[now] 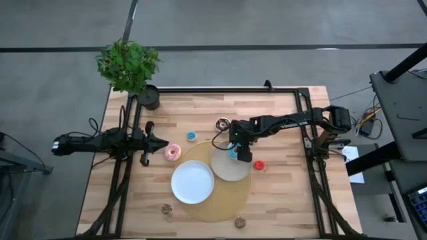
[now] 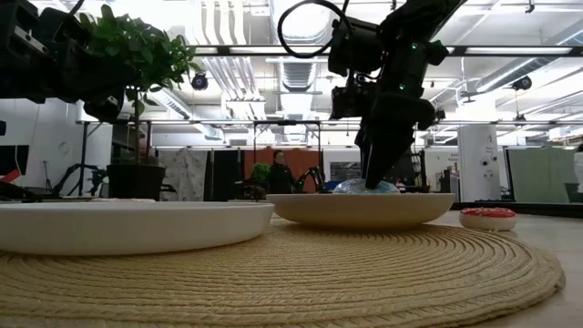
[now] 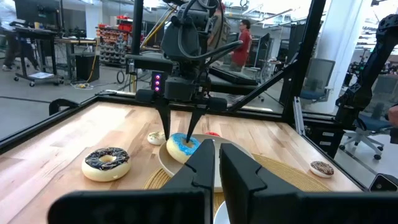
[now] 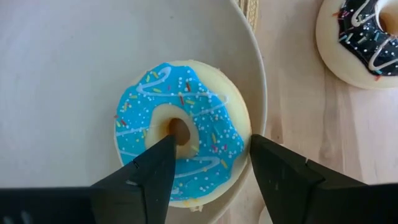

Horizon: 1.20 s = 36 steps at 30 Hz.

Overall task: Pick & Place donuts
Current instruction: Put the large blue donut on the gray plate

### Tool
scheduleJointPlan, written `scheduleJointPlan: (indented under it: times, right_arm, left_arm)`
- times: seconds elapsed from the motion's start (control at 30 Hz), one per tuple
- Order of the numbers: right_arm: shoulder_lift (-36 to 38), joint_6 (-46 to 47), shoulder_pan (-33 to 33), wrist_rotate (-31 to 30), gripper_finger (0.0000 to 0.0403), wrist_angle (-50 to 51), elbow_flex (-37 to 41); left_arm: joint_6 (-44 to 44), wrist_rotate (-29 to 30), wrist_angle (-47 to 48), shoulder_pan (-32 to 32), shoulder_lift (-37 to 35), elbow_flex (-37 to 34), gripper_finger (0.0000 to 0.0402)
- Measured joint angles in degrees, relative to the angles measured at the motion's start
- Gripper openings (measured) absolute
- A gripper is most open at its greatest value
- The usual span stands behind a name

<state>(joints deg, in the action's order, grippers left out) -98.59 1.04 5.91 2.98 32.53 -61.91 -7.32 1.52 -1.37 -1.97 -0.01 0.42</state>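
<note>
The blue-sprinkled donut [image 4: 214,121] lies on the beige plate [image 4: 62,93], close to its rim, and is also visible in the high view [image 1: 233,153]. My right gripper [image 4: 211,140] points down over it, open, with one finger in the hole and the other just outside the ring. My left gripper [image 1: 157,141] is shut and hovers level near the table's left side. The pink donut [image 1: 172,152] lies on the wood just beside it. The chocolate donut [image 1: 223,124] rests on the table beyond the plate. My right gripper comes from above, with one finger [image 4: 163,155] in the hole of the blue-sprinkled donut and the other [image 4: 267,162] beside the ring's outer edge [image 4: 244,134]. I cannot tell whether either finger touches it. The donut rests on the beige plate.
A white plate [image 1: 192,183] and the beige plate sit on a round woven mat [image 1: 220,208]. A mini blue donut [image 1: 191,136], a mini red one [image 1: 259,165] and two brown ones [image 1: 167,209] [image 1: 239,222] lie around them. A potted plant [image 1: 148,98] stands at the far left corner.
</note>
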Motion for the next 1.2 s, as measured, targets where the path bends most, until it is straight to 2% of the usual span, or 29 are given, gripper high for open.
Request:
scheduleJointPlan:
  times: [0.3,0.47,1.2]
  right_arm:
    - [0.0,0.0,0.0,0.9,0.0196,0.1,0.0]
    - [0.0,0.0,0.0,5.1,0.0196,0.2,0.0]
    - [0.0,0.5,-5.6,6.4,0.0196,0.4,0.6]
  left_arm:
    - [0.0,0.0,0.0,0.0,0.0,0.0,0.0]
    - [0.0,0.0,0.0,0.0,0.0,0.0,0.0]
    - [0.0,0.0,0.0,0.0,0.0,0.0,0.0]
